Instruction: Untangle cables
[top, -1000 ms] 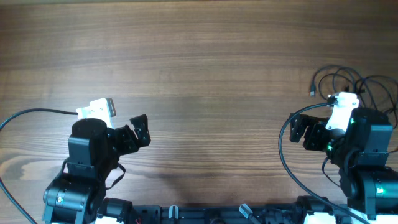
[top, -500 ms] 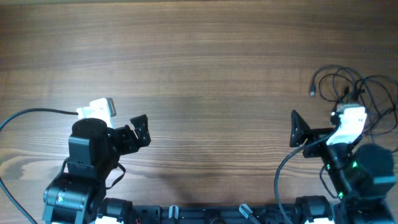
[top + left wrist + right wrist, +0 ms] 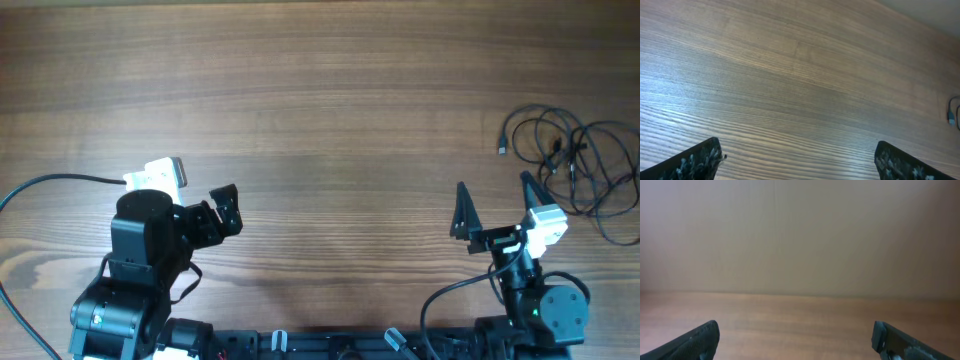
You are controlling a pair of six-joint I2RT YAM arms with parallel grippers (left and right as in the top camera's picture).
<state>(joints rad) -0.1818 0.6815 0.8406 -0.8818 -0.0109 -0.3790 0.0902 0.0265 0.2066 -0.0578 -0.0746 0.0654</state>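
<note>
cables (image 3: 575, 165) tangled in the upper right, both claws released
your right claw (image 3: 494, 202) sits at lower right on the overhead view, fingers spread and gripping nothing, near the cables but apart from them. your left claw (image 3: 226, 208), at lower left over the wooden counter (image 3: 330, 110), is spread just as wide and well apart; the dark sliver at the left wrist view's right edge is probably a cable end.

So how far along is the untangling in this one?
Done: nothing that shows. The cables lie in one tangled heap at the far right of the table. In hand: nothing. The left gripper and right gripper are both open and empty, and neither touches the heap. Left: the whole job, starting with reaching the heap, which lies nearer the right gripper.
</note>
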